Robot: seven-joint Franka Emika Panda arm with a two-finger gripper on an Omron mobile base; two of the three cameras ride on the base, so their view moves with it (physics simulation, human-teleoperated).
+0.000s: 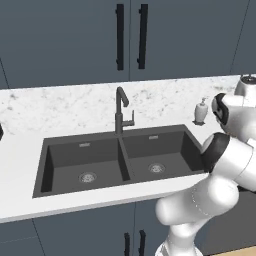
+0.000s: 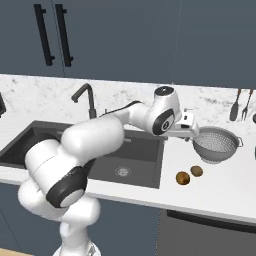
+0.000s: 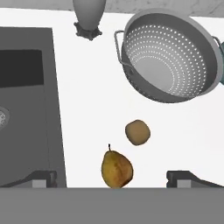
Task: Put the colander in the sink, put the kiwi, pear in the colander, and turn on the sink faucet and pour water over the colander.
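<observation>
Right of the sink (image 2: 145, 150), on the counter, stand the colander (image 2: 216, 144), the kiwi (image 3: 138, 132) and the pear (image 3: 117, 169). Gripper (image 3: 112, 178) open, empty, above them. Faucet (image 1: 120, 111) dry. No step completed.
</observation>
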